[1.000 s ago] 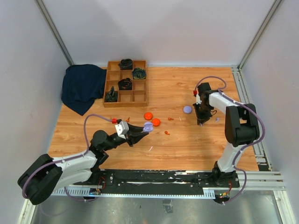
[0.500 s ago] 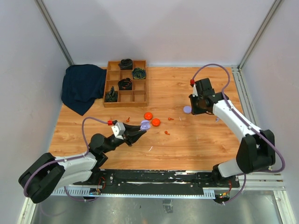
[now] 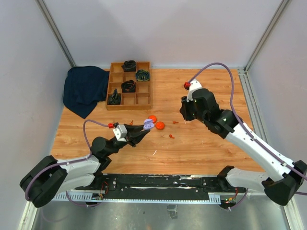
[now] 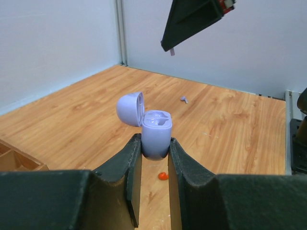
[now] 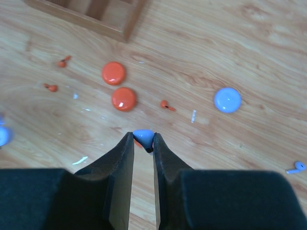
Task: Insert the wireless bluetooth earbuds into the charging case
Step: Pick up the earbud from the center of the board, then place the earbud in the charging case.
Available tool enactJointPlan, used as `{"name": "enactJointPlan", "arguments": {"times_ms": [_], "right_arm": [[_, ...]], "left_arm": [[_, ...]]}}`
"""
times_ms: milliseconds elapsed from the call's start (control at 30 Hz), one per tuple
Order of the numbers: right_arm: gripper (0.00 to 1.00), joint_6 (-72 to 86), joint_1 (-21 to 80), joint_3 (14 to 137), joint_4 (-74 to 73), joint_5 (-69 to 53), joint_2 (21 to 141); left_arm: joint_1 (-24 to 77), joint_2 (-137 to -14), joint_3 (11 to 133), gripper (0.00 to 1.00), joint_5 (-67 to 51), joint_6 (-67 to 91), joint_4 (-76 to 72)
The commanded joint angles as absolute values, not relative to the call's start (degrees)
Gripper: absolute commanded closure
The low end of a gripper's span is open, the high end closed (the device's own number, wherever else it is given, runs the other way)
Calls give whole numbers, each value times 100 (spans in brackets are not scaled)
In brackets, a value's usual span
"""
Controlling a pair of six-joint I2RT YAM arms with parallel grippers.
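Note:
My left gripper (image 3: 145, 128) is shut on a lilac charging case (image 4: 157, 134), held above the table with its lid (image 4: 130, 108) flipped open. My right gripper (image 3: 184, 113) is shut on a lilac earbud (image 5: 143, 137), held in the air right of the case; it also shows at the top of the left wrist view (image 4: 192, 21). Another lilac earbud (image 5: 297, 167) lies on the table to the right. Orange earbuds (image 5: 167, 104) (image 5: 50, 87) (image 5: 62, 62) lie scattered on the wood.
Two orange discs (image 5: 113, 73) (image 5: 123, 98) and a lilac disc (image 5: 227, 99) lie mid-table. A wooden compartment tray (image 3: 146, 86) with dark items stands at the back left, with a dark blue cloth (image 3: 85, 88) beside it.
My right arm has swung left from the right side of the table, carrying the lilac earbud up over the middle. My left gripper has shifted the open case slightly up and back.

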State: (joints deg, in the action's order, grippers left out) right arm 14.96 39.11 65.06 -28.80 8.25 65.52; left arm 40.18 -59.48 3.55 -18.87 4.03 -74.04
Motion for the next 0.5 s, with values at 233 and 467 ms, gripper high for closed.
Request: {"name": "enactJointPlan", "arguments": {"times_ms": [233,467], "right_arm": [[81,1908,5644,6439,-1478,1582,5999],[80,1899,6371,6084,-371,1578,6085]], "left_arm": [[3981,-6331,584,100,-1850,89,-8518],[3981,-6565,602,100,-1913,247,-9016]]}}
